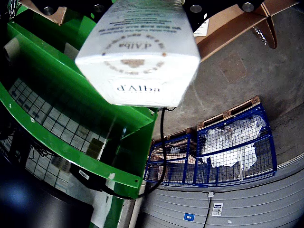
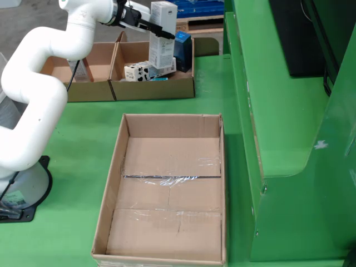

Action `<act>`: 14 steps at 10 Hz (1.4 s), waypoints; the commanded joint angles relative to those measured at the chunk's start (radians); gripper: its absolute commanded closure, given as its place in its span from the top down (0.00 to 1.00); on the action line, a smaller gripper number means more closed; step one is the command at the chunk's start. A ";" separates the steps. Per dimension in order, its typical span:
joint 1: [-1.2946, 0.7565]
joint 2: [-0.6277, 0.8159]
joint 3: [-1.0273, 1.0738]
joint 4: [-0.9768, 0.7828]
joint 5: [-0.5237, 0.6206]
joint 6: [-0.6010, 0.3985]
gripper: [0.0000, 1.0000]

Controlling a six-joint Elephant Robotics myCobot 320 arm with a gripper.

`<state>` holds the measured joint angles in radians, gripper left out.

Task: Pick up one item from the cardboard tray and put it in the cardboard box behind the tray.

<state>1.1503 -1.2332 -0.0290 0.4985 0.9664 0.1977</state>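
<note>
In the fixed view from the front, my gripper (image 2: 149, 25) at the end of the white arm (image 2: 39, 83) is shut on a tall white d'Alba carton (image 2: 163, 34). The carton hangs upright over the right-hand cardboard box (image 2: 153, 89) at the back. Whether its lower end touches the contents is unclear. In that box lie a cow-patterned carton (image 2: 137, 72) and a dark blue carton (image 2: 182, 47). The large cardboard tray (image 2: 119, 183) in front holds nothing. In the view that rides on the gripper, the carton's end (image 1: 137, 57) fills the top centre and the dark fingers show on either side of it along the top edge.
A second cardboard box (image 2: 89, 89) stands left of the first. A green frame (image 2: 278, 128) rises along the right side. The arm's base (image 2: 25, 192) is at the left. The riding view shows green frame (image 1: 71, 118), blue wire cages (image 1: 232, 147) and cardboard flaps (image 1: 237, 19).
</note>
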 commanded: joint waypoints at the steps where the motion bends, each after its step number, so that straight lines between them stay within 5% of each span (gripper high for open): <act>1: -0.005 0.028 0.029 0.014 -0.013 0.000 0.00; 14: -0.070 0.000 0.029 0.014 -0.013 0.000 0.00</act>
<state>1.0952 -1.2547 -0.0276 0.4985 0.9664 0.1977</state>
